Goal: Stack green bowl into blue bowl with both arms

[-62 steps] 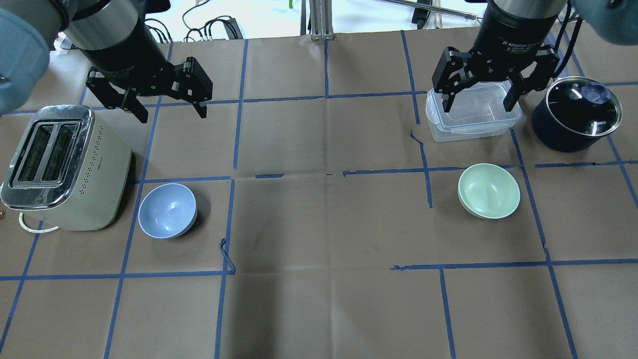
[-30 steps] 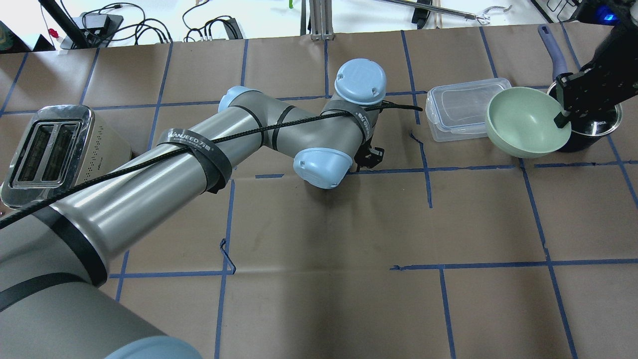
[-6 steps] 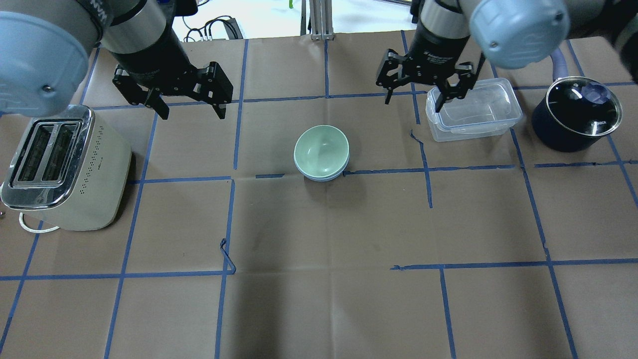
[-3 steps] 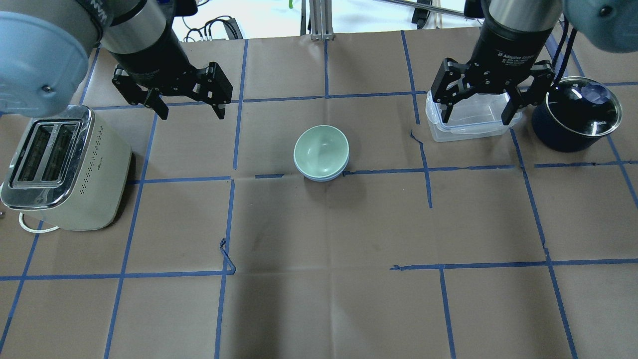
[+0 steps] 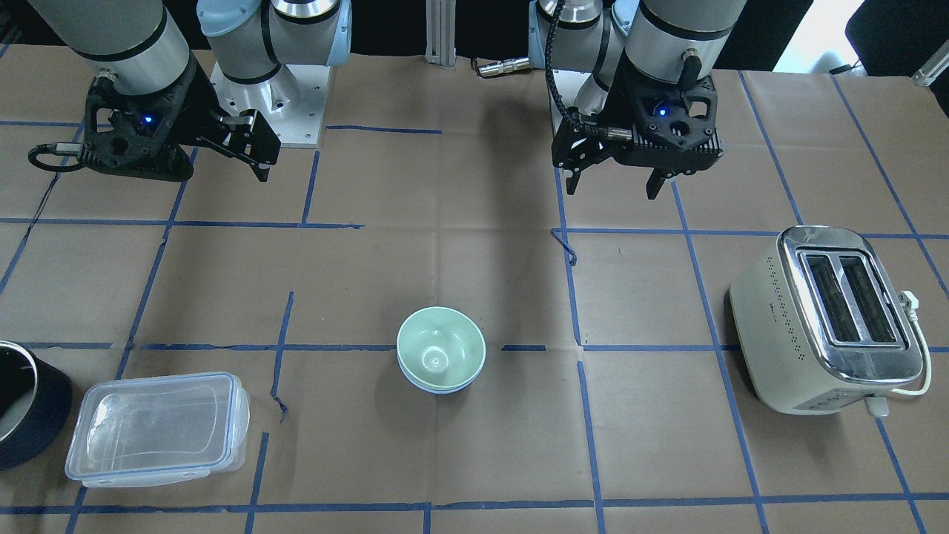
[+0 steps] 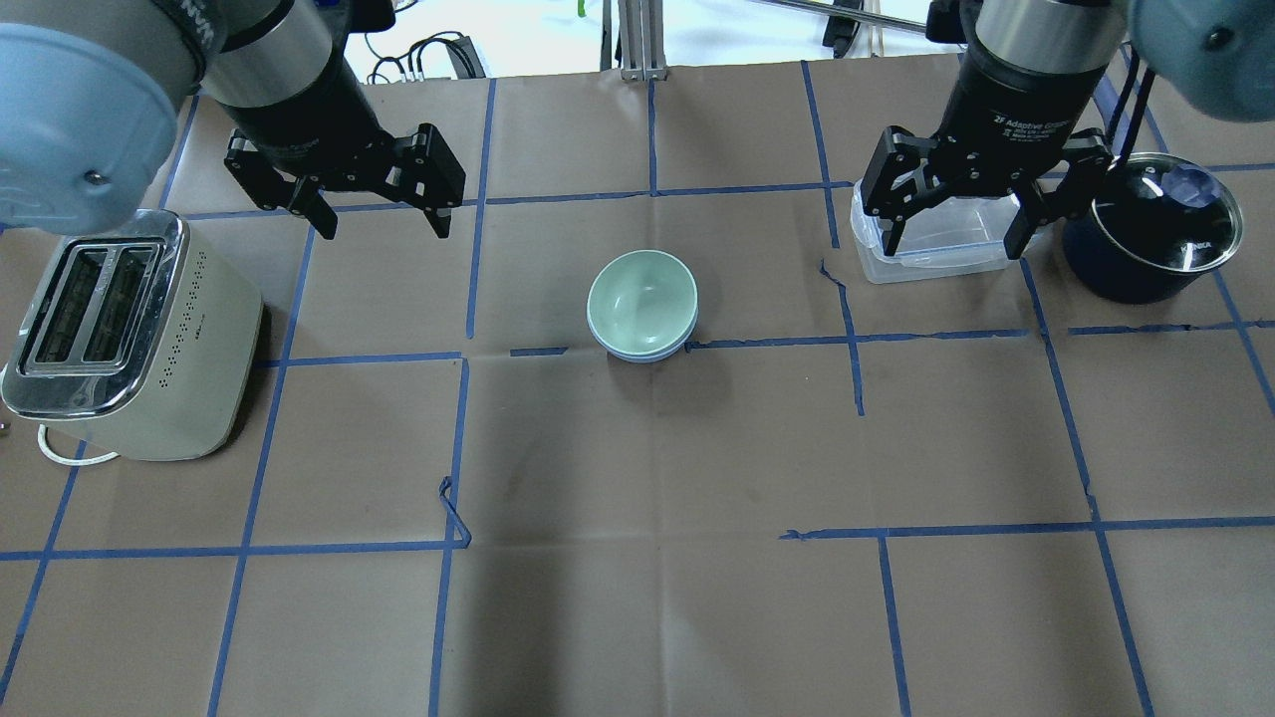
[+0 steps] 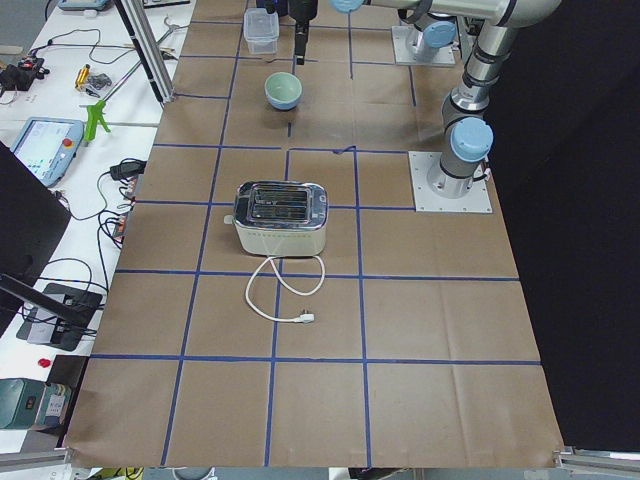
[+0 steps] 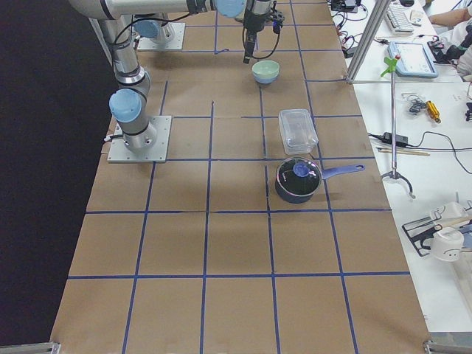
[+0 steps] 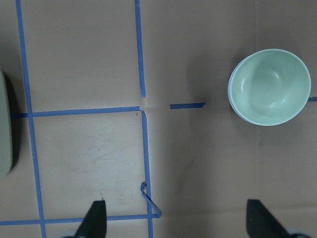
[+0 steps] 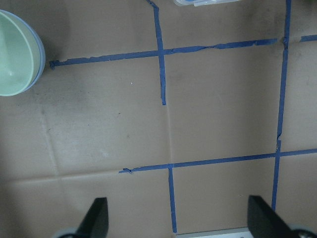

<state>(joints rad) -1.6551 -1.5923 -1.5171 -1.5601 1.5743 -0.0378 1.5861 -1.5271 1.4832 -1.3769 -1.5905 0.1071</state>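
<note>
Overhead exterior: green bowl (image 6: 642, 297) inside blue bowl (image 6: 642, 356), apart from toaster (image 6: 139, 339), container (image 6: 944, 263).

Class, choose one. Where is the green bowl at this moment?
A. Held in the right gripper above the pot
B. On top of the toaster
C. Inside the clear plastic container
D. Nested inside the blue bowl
D: the green bowl sits nested in the blue bowl, whose rim shows as a thin band just beneath it.
</note>
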